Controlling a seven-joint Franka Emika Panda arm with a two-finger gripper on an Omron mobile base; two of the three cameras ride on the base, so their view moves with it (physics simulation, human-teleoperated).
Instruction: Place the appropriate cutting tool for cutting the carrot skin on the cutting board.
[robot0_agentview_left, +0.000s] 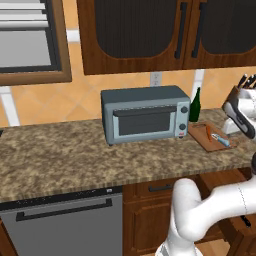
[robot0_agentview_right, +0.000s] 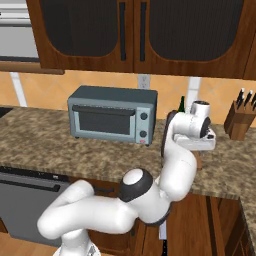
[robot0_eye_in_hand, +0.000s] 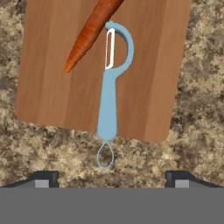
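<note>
Peeler: flat on the cutting board, centre of the hand view; head toward the top of the frame, handle toward the bottom, wire loop at the tail hanging past the board's lower edge over the speckled counter.
Long axis: near vertical in the hand view, on the midline between the two finger tips.
Gripper: spread wide, tips at lower left and lower right of the hand view, gripping nothing; clear of the peeler, with the tool between and beyond them.
Carrot: slanting from top centre down to the left, tip at upper left of the board; flank just beside or touching the peeler head, hard to tell which.
Left base view: board at right centre beside the toaster oven, peeler and carrot both on it, hand above.
Judgement: tool resting on the board, placement looks done; a straight pull back along the hand's own line seems enough, without brushing the loop.
</note>
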